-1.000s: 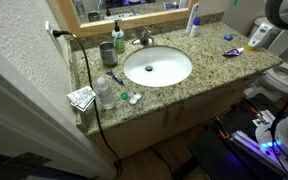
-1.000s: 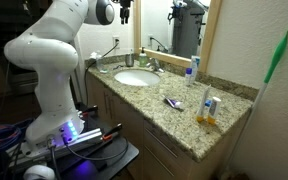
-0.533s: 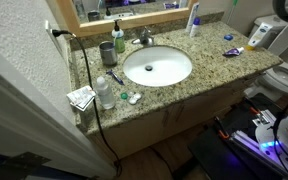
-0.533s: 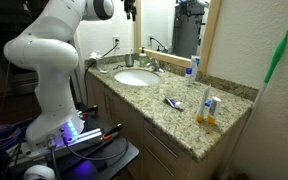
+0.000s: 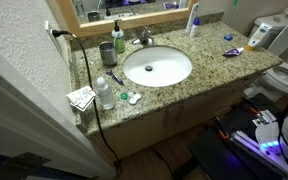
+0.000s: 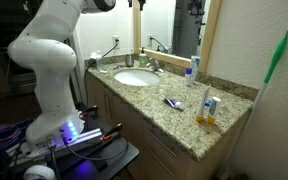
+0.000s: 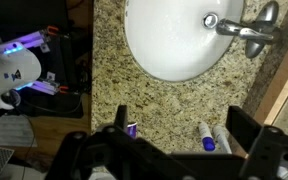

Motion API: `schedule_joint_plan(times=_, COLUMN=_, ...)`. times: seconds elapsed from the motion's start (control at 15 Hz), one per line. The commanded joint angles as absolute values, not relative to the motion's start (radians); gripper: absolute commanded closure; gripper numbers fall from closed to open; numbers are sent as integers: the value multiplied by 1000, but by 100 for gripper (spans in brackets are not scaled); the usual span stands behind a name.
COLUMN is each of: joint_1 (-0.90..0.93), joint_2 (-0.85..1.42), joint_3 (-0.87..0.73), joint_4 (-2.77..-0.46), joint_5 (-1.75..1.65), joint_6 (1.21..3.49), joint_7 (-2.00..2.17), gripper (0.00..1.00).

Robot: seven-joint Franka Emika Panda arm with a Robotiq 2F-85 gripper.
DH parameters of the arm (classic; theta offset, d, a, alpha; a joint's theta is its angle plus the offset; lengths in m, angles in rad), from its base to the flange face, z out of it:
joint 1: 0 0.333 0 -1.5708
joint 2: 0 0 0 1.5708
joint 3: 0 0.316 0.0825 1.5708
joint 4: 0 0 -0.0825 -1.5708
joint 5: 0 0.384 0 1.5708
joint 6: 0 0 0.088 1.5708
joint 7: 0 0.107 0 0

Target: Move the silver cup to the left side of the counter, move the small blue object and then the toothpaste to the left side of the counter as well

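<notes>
The silver cup (image 5: pixel 106 52) stands on the counter (image 5: pixel 209 65) beside the sink, also seen small in an exterior view (image 6: pixel 130 60). The toothpaste (image 5: pixel 233 51) lies flat past the sink's other side, as the exterior view (image 6: pixel 172 102) also shows. In the wrist view its purple end (image 7: pixel 131 129) peeks out beside one finger. My gripper (image 7: pixel 184 135) hangs high above that stretch of granite, open, with nothing between its fingers (image 7: pixel 246 130). The small blue object is too small to pick out for sure.
A white sink (image 5: pixel 157 67) with a silver faucet (image 7: pixel 246 25) fills the counter's middle. A green soap bottle (image 5: pixel 118 38) stands behind the cup. A white tube with a blue top (image 7: pixel 206 137) stands near the mirror. A clear bottle (image 5: pixel 104 93) and papers sit at the cup's end.
The arm has swung upward, leaving more of both exterior views. The gripper stays open and nothing on the counter has moved.
</notes>
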State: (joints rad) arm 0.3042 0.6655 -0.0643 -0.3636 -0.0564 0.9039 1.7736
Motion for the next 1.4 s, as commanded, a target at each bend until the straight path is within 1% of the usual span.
schedule_joint_plan(times=0.0, joint_1=229, joint_2=659, joint_3=-56, joint_4=-364, joint_5=-14, joint_6=958, joint_7=1916, gripper=0)
schedule_joint_plan(times=0.33, joint_1=151, joint_2=663, joint_3=-70, joint_4=-369, joint_5=-12, joint_6=977, joint_7=2126, gripper=0)
schedule_joint_plan(times=0.4, joint_1=179, joint_2=657, joint_3=-66, joint_4=-375, joint_5=-43, joint_6=959, joint_7=2052, gripper=0)
schedule_joint_plan(times=0.73, joint_1=154, joint_2=657, joint_3=-67, joint_4=-377, joint_5=-36, joint_6=966, joint_7=2105, gripper=0)
schedule_joint_plan(times=1.0, joint_1=170, joint_2=710, joint_3=-100, joint_4=-377, joint_5=-91, joint_6=1037, joint_7=2179, gripper=0)
schedule_joint_plan(times=1.33, joint_1=67, joint_2=760, joint_3=-117, joint_4=-361, joint_5=-82, joint_6=1176, joint_7=2345, gripper=0)
